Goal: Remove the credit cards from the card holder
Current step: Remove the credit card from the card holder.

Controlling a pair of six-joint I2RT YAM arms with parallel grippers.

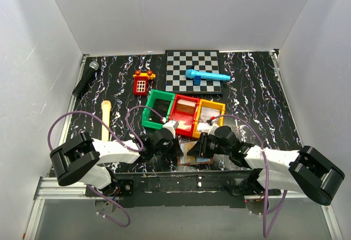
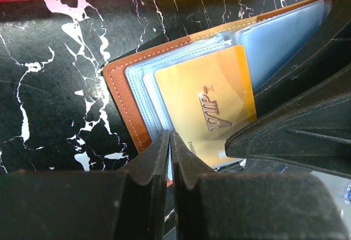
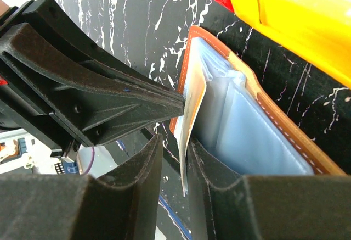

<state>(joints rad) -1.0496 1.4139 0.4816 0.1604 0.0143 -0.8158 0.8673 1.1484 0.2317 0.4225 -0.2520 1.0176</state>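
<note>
The card holder [image 1: 196, 155] lies open on the black marbled worktop [image 1: 258, 97], at the middle of its near edge, brown cover down and pale blue sleeves up. A gold credit card [image 2: 208, 108] printed "VIP" sticks out of the sleeves, tilted up from the holder.

The left gripper [image 2: 170, 144] is pinched almost shut at the holder's left edge. A pale sleeve edge shows in the slit between its fingers, at the card's corner. The right gripper [image 3: 175, 146] is set narrowly apart with the card edge-on between its fingers. The card rests against one finger and there is a gap to the other.

Just behind the holder stand a red bin [image 1: 173, 116] and a yellow bin [image 1: 211, 104], with a green bin [image 1: 148, 111] to their left.
</note>
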